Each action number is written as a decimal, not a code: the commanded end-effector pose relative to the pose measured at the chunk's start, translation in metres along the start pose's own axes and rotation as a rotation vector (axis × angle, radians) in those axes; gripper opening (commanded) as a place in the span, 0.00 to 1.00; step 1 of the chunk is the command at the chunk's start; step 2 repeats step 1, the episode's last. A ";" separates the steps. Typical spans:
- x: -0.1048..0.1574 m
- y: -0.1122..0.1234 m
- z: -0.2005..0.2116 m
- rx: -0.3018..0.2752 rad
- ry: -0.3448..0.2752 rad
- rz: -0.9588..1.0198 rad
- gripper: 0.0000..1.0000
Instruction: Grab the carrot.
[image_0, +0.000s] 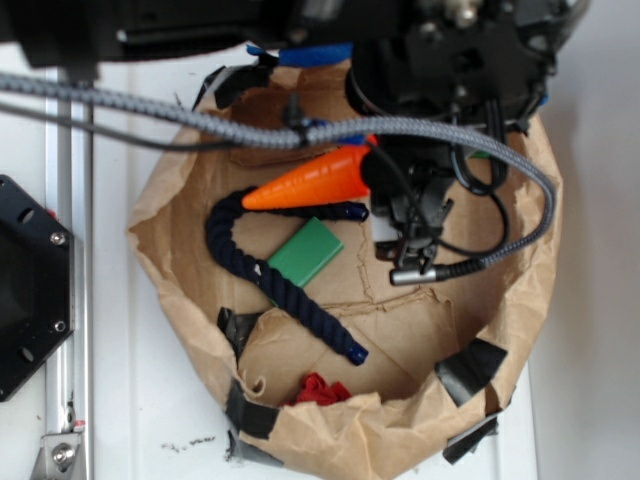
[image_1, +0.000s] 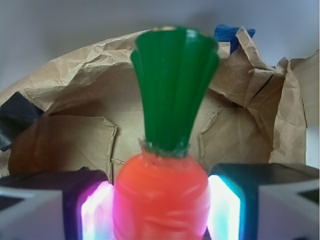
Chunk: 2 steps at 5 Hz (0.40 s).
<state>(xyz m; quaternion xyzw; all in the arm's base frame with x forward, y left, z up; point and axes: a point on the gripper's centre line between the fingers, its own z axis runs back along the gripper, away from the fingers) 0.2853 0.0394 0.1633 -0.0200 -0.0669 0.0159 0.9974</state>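
The carrot (image_0: 310, 181) was found inside the crumpled brown paper bowl (image_0: 150, 215), near its far rim, above a dark blue rope (image_0: 262, 275) and a green block (image_0: 306, 251). Its long axis was observed running roughly left to right in the exterior view, with the pointed tip directed left and the thick end hidden under the end effector (image_0: 400, 215) at the right. In the wrist view, the carrot's orange shoulder (image_1: 161, 200) was seen pressed between both lit pads (image_1: 95, 212), the green top (image_1: 172, 85) projecting forward beyond them. The end effector was judged clenched on the carrot's thick end. A red cloth lump (image_0: 320, 390) lay well apart, near the front rim.
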 end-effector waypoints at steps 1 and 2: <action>0.024 0.003 0.025 -0.023 -0.029 -0.020 0.00; 0.024 0.003 0.025 -0.023 -0.029 -0.020 0.00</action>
